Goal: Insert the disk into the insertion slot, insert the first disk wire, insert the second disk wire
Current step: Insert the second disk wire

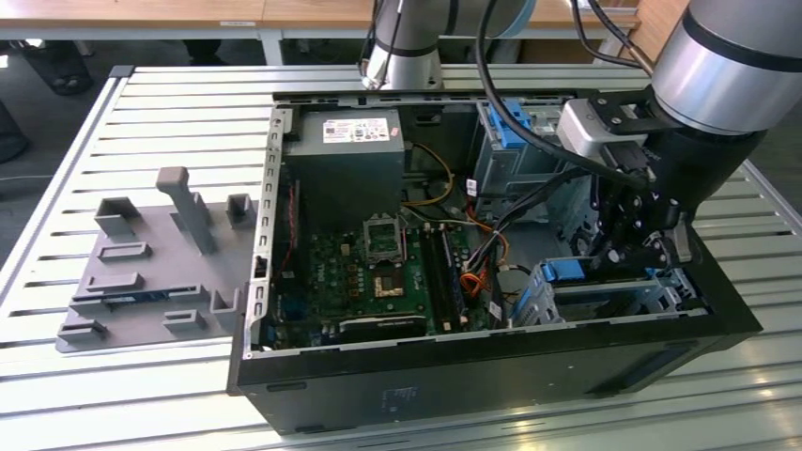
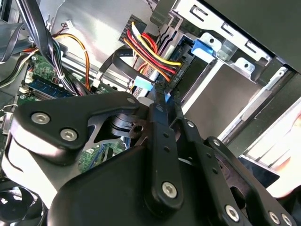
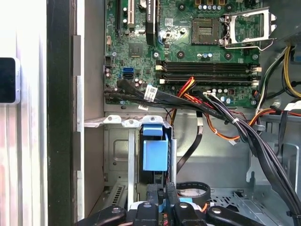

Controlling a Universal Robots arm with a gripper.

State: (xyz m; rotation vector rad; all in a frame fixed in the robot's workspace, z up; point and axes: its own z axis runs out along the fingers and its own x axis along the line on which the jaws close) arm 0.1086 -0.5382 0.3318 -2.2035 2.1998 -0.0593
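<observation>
An open black desktop computer case [image 1: 501,362] is seen lying on a slatted white metal table [image 1: 163,103] in the exterior view, with a green motherboard [image 1: 363,272] exposed inside. A grey moulded fixture plate with upright posts [image 1: 157,263] rests on the table towards the exterior view's left, right beside the case. The black two-fingered gripper [image 1: 633,249] of the silver-and-grey robot arm [image 1: 720,66] is lowered into the case's corner towards the exterior view's right, directly above the low boxy drive cage of silvery perforated sheet metal [image 1: 626,296].

The flat silver hard drive in its bright blue plastic caddy [image 3: 154,153] is seated in that cage, its blue end being visible in both wrist views [image 2: 205,47]. In the first wrist view the fingertips [image 3: 154,195] are brought close together around a small blue connector [image 3: 161,203] at the drive's near edge; the jaws appear nearly closed on it, though firm contact cannot be confirmed. A bundle of red, yellow and black wires [image 2: 148,52] is seen running to the drive's edge in the second wrist view, just beyond the gripper [image 2: 162,101].
</observation>
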